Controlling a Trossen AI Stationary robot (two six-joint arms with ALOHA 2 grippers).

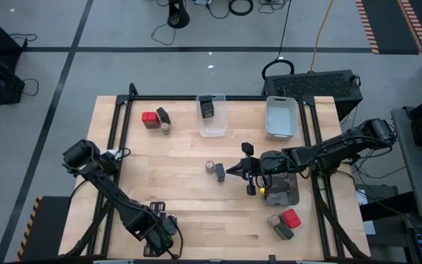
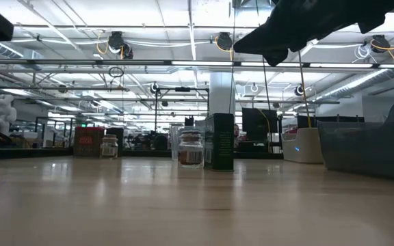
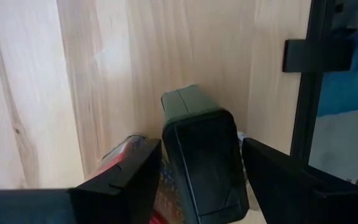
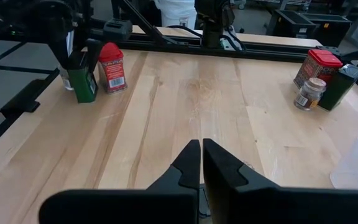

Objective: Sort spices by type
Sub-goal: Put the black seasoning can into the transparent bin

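Note:
My left gripper (image 4: 78, 53) stands at the table's near left corner, shut on a dark tin (image 3: 201, 162); a red tin (image 4: 112, 67) stands right beside it. My right gripper (image 1: 231, 171) hovers shut and empty over the table's middle, next to a jar (image 1: 209, 167) and a dark tin (image 1: 220, 172). At the far left stand a red tin (image 1: 149, 119), a dark tin (image 1: 163, 114) and a jar (image 1: 166, 129). One more dark tin (image 1: 208, 108) sits in the clear bin (image 1: 212, 130). My left gripper pinches the dark tin's upper part (image 4: 79, 67) between its two fingers, one on each opposite side wall. The fingers (image 3: 135, 171) come from above, pointing down. The tin stands nearly upright below them; whether its base rests on the table, I cannot tell.
A white bin (image 1: 280, 117) stands at the far right, a dark bin (image 1: 288, 192) under my right arm. Near the right front edge are a jar (image 1: 273, 219), a red tin (image 1: 290, 217) and a dark tin (image 1: 283, 231). A black frame rail (image 3: 303, 93) runs beside my left gripper.

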